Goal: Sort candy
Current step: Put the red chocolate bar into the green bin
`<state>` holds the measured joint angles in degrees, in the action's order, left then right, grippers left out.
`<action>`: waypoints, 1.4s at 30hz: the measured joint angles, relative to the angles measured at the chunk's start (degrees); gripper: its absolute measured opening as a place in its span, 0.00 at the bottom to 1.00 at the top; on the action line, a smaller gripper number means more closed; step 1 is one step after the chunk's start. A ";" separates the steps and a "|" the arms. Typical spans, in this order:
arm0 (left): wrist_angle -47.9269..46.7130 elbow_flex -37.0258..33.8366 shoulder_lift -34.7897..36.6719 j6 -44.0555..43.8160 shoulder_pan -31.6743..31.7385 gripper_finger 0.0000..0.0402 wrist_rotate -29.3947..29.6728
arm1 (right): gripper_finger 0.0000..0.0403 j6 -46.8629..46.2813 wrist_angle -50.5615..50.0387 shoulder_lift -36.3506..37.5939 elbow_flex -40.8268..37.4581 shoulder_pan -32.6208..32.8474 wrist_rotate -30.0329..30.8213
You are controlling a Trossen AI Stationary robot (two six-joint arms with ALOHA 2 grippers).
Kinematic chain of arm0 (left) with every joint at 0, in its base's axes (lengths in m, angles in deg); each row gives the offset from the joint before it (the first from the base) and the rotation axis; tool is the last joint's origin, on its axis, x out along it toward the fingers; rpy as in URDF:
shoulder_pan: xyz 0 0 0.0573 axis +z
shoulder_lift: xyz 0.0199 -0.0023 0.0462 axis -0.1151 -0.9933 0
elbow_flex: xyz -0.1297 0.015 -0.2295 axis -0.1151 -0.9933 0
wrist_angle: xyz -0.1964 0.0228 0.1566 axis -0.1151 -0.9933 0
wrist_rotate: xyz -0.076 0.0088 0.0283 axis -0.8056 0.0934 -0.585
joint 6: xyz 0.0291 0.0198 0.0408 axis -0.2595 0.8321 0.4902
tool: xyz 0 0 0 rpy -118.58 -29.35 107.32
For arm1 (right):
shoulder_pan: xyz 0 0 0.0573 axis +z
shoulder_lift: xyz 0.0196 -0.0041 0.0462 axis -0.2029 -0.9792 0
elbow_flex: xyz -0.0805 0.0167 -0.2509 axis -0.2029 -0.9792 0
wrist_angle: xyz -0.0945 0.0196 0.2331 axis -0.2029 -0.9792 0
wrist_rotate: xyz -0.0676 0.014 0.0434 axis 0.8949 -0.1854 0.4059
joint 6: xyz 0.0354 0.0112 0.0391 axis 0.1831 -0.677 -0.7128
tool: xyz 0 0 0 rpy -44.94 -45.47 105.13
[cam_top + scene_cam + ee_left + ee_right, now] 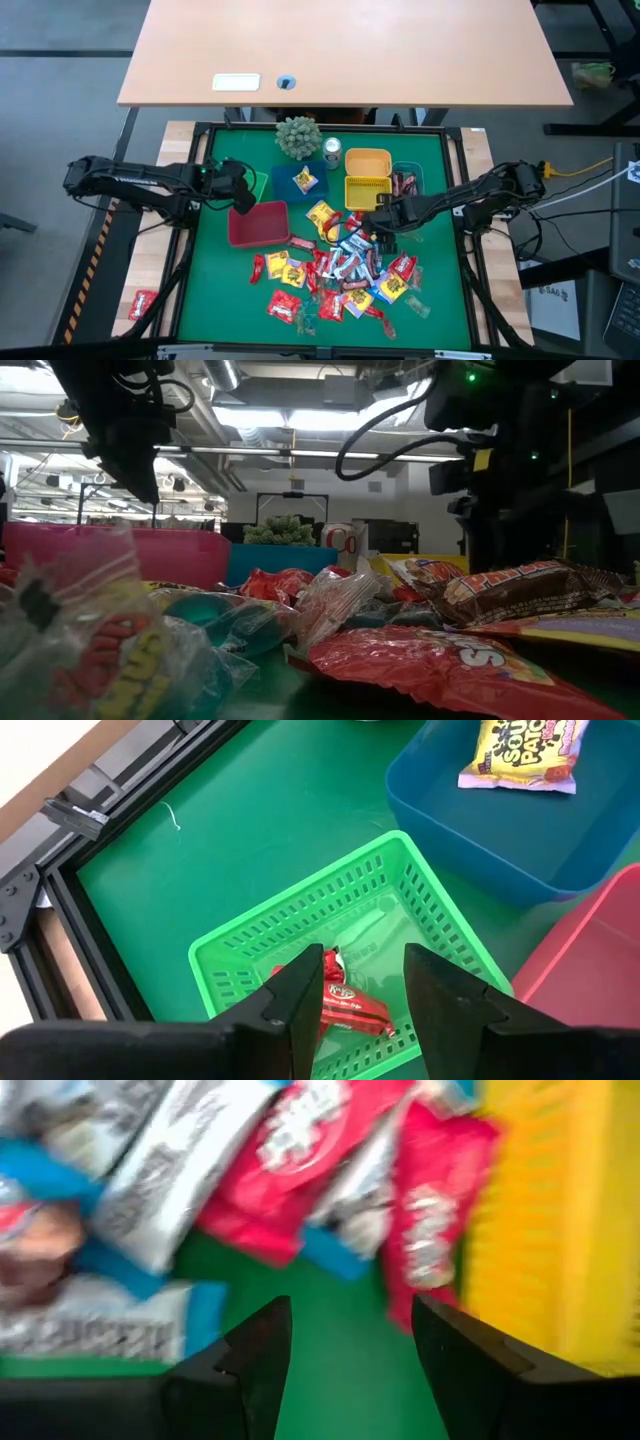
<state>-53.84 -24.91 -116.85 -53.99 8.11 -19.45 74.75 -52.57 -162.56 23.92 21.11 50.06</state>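
Red candies lie in the green basket (420, 900), right under our left pincer (365, 995). The long side of one runs slantwise across the basket floor. Our fingers there are spread and hold nothing, so we think they were dropped in. Our right pincer (350, 1340), spread too, hangs over the candy pile (340, 275) beside the yellow basket (367, 180).

Six small bins stand on the mat: a green bin (258, 184) far left, a blue bin (285, 183), a red bin (258, 224), a yellow bin (367, 180), an orange bin behind it and a teal bin (413, 172) far right; one silver can (332, 152) and one plant (298, 136) stand behind them. The candy (340, 275) in the near pile is too jumbled to count exactly, some two dozen pieces; one yellow sweet (305, 180) lies in the blue bin, some red sweets (345, 1005) in the green bin, and one red packet (142, 303) off the mat at near left.
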 joint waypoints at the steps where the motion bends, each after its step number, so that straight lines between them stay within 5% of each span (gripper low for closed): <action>1: -0.01 0.01 -0.17 0.00 0.00 0.32 0.00 | 0.51 0.02 0.34 0.00 0.00 0.00 1.72; 6: 0.04 0.00 -0.25 -0.01 -0.02 0.32 0.00 | 0.51 0.35 0.31 0.00 0.00 -0.02 5.68; 35: 0.99 0.02 -0.20 0.01 -0.04 0.32 0.00 | 0.51 5.17 1.25 -6.29 0.32 -0.02 6.04; 42: 1.20 0.00 -0.20 0.01 -0.02 0.32 -0.01 | 0.37 5.14 1.28 -6.67 0.26 -0.02 4.13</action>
<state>-52.64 -24.91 -117.05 -53.98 8.09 -19.46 79.89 -51.30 -169.23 24.18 21.09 54.20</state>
